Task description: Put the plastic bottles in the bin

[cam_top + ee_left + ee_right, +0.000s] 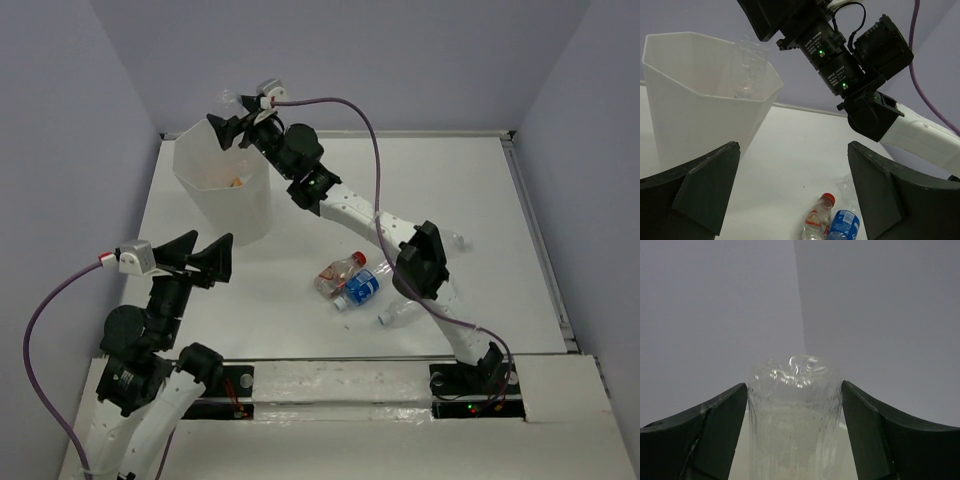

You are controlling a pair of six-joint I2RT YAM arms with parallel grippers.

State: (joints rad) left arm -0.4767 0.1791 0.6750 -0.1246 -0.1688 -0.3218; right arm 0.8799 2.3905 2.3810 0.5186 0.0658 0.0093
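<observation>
The bin (222,200) (690,110) stands at the far left of the table. Over its mouth my right gripper (226,130) (794,390) has a clear bottle (794,415) (746,67) between its fingers (715,425). The fingers sit right at the bottle's sides, and I cannot tell whether they press on it. The bottle hangs into the bin's opening. A small orange thing (237,181) lies inside the bin. My left gripper (205,252) (795,190) is raised near the front left, open and empty. A red-labelled bottle (338,275) (816,220) and a blue-labelled bottle (360,287) (844,225) lie mid-table.
A clear bottle (400,313) lies beside the right arm's elbow, and another clear one (457,240) shows just behind it. The right arm (350,210) stretches diagonally over the table towards the bin. Walls close the table at the back and sides.
</observation>
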